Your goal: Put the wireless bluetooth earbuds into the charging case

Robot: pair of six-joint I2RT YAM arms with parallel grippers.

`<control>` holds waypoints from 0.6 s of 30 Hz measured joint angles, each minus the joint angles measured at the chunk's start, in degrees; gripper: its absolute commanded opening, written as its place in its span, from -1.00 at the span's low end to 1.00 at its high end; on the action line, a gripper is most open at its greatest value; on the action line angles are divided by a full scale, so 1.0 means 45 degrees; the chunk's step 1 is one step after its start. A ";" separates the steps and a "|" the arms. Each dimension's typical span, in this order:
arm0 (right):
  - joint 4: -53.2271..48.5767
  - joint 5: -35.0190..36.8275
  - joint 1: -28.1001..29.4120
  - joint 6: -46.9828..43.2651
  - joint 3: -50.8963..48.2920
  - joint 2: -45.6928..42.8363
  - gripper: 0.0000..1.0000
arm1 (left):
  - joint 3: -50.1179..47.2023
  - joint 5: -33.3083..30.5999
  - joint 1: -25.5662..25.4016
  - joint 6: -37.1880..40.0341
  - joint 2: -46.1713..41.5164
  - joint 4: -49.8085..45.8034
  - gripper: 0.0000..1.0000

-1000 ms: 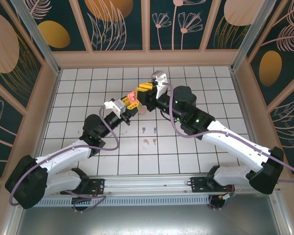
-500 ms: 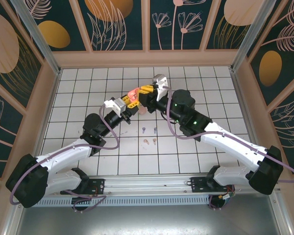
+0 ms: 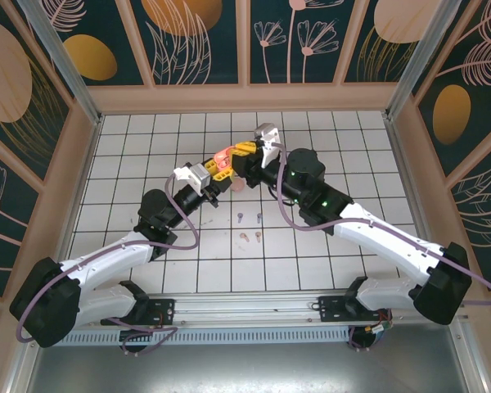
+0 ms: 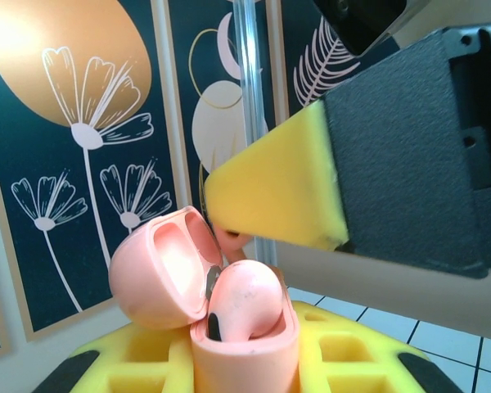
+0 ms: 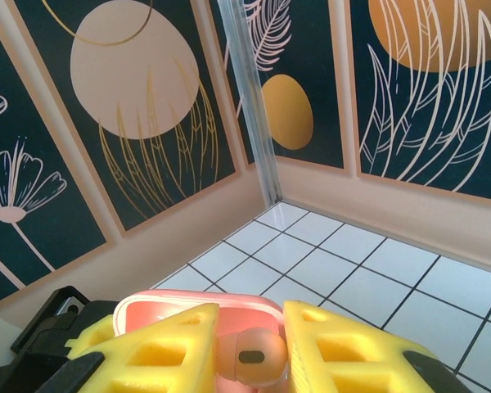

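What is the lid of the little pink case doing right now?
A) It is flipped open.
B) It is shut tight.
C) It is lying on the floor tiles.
A: in the left wrist view the pink case has its lid swung open to one side on its hinge, and a pink earbud sits in the opening.

The pink charging case [image 4: 244,352] ran off the left wrist view's bottom edge; yellow fingers [image 5: 159,352] hid most of it in the right wrist view (its rim peeked above). From above, loose earbuds [image 3: 250,237] at centre were too small to distinguish.
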 measured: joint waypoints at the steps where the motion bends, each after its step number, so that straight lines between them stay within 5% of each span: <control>1: 0.0073 -0.0005 0.0000 0.0000 0.0000 0.0078 -0.51 | 0.0000 -0.0019 0.0005 -0.0029 0.0019 -0.0005 -1.00; 18: 0.0578 0.0000 -0.0024 -0.0092 -0.0340 0.0219 -0.49 | 0.0000 -0.0204 0.0005 -0.0083 0.0131 -0.0092 -1.00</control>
